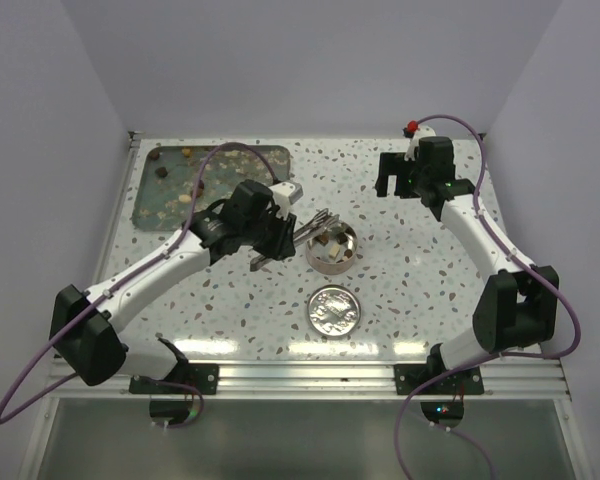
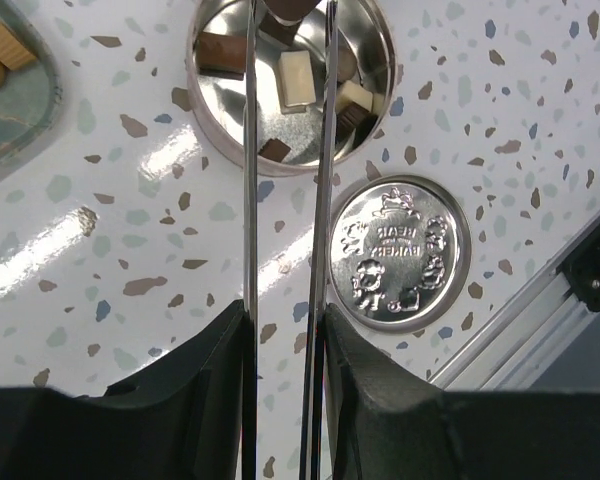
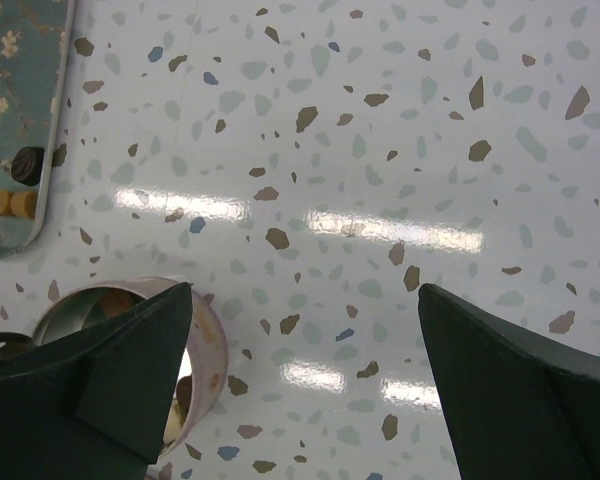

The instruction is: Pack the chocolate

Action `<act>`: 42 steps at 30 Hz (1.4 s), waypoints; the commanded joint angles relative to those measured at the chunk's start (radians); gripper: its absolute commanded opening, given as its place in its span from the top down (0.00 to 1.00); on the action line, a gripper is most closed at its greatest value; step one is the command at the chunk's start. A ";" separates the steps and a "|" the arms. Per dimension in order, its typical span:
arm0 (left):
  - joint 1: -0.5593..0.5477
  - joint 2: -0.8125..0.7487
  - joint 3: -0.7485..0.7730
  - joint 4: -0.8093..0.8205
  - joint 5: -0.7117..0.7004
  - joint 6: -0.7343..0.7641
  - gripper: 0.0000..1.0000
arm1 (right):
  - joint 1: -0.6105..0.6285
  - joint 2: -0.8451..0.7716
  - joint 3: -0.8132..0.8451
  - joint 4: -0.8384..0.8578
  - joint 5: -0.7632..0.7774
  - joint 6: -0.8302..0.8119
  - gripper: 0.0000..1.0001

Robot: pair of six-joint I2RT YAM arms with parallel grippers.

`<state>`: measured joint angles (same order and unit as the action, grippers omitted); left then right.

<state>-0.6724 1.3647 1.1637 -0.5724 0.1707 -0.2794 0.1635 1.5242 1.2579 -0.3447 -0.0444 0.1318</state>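
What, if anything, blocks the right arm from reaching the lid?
Likely nothing, so probably yes. The lid lies flat and bare on the near side of the tin. The right gripper is open and empty; the left gripper and its tongs are over the tin, off that path.

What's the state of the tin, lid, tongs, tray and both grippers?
Tin: open, several chocolate pieces inside.
Lid: off, flat beside the tin.
Tongs: nearly closed, tips over the tin.
Tray: holds a few pieces.
Left gripper: shut on the tongs.
Right gripper: open, empty.
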 commanded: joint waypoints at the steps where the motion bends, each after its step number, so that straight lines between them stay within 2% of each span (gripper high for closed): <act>1: -0.029 -0.027 -0.012 -0.014 -0.011 -0.027 0.74 | 0.001 -0.024 0.011 0.021 -0.012 0.012 0.02; 12: -0.053 0.007 0.004 0.005 -0.037 -0.032 0.62 | 0.001 -0.027 0.006 0.016 -0.006 0.008 0.02; 36: -0.055 0.048 0.053 0.000 -0.042 -0.018 0.55 | 0.001 -0.038 -0.017 0.016 0.018 -0.004 0.02; 42: -0.056 0.043 0.053 -0.003 -0.054 -0.021 0.57 | 0.001 -0.039 -0.018 0.016 0.018 -0.004 0.02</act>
<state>-0.7216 1.4147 1.1706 -0.5972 0.1265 -0.2962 0.1635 1.5230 1.2396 -0.3450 -0.0425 0.1333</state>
